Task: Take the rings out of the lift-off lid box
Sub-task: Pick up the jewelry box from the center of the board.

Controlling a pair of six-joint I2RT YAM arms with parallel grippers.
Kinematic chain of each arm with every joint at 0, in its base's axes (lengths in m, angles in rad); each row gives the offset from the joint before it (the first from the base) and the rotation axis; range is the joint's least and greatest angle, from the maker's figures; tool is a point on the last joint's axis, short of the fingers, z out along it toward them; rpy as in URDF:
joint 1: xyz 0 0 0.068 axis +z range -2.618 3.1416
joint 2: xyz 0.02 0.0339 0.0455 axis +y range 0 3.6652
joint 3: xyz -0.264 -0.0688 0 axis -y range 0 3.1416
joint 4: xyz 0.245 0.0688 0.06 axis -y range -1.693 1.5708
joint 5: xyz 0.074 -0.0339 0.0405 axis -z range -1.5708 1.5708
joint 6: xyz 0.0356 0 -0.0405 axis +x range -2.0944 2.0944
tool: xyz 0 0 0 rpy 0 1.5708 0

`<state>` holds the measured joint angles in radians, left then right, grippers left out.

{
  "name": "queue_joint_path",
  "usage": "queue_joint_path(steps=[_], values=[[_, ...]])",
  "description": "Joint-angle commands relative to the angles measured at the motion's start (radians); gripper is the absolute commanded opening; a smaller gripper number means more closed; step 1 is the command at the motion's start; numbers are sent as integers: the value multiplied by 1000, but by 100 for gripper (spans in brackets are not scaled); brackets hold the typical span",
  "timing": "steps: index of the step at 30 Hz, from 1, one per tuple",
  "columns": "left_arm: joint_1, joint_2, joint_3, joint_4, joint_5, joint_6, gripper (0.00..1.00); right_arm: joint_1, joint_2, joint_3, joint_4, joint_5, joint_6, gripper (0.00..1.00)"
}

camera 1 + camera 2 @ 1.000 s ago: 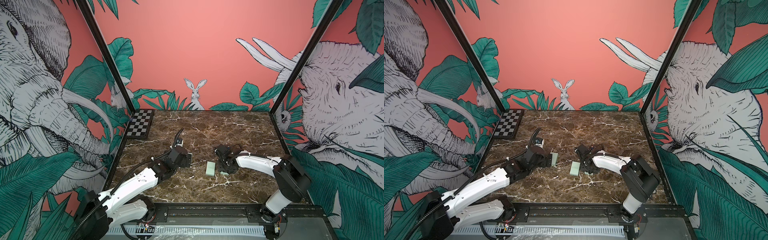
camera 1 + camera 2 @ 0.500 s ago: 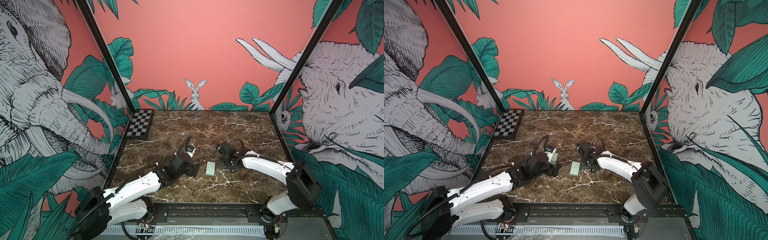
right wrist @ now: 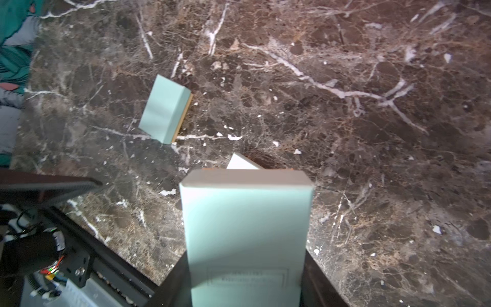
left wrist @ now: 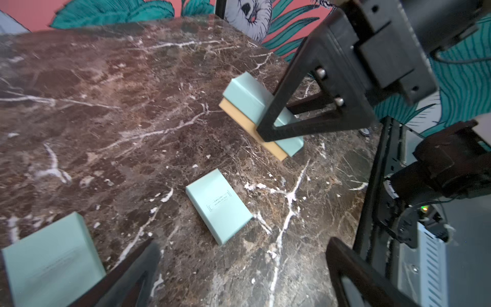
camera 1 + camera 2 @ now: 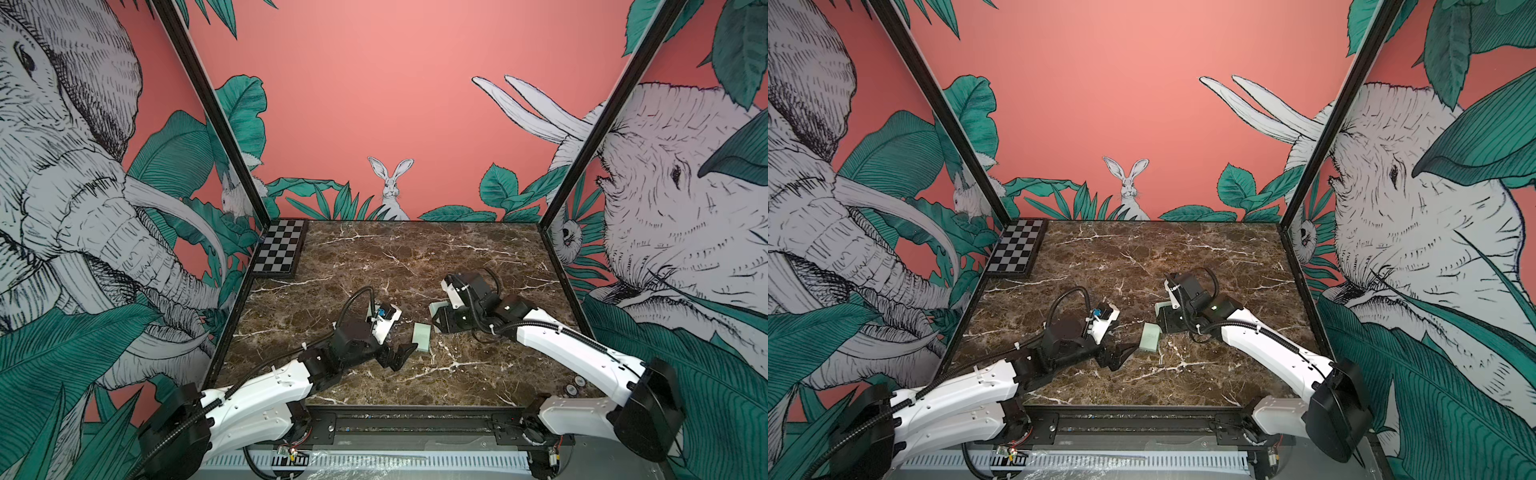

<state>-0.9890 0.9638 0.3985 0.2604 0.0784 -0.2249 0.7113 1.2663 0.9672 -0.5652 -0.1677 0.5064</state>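
Observation:
My right gripper is shut on a mint-green lift-off lid box with a tan underside, held tilted above the marble in both top views. A second mint box lies flat with its label up between the arms. My left gripper stands open just short of it, nothing between the fingers. A third mint box with a tan edge sits beside the left fingers. No rings show in any view.
A checkerboard lies at the back left corner of the marble table. Two small round objects sit near the front right edge. The black front rail runs along the near side.
The left arm has reached to the right and toward the front, bringing its open gripper up to the flat box. The right gripper has kept hold of its box.

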Motion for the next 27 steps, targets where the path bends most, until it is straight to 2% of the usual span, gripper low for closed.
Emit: queue_joint_path(steps=[1, 3, 5, 9, 15, 20, 27], values=[[-81, -16, -12, 28, -147, 172, 100, -10, -5, 37, -47, -90, -90, 36], [-123, 12, -18, 58, -188, 253, 99, -11, -3, 52, -75, -98, -112, 35], [-191, 28, -29, 105, -309, 350, 99, -11, -14, 57, -84, -109, -121, 33], [-202, 40, -8, 133, -372, 452, 99, -10, -40, 59, -92, -133, -131, 32], [-201, 135, 62, 138, -326, 513, 100, -10, -53, 47, -75, -178, -144, 31], [-202, 201, 44, 281, -318, 518, 99, -11, -56, 41, -56, -208, -145, 30], [-203, 224, 53, 340, -319, 527, 99, -10, -62, 31, -31, -243, -145, 29]])
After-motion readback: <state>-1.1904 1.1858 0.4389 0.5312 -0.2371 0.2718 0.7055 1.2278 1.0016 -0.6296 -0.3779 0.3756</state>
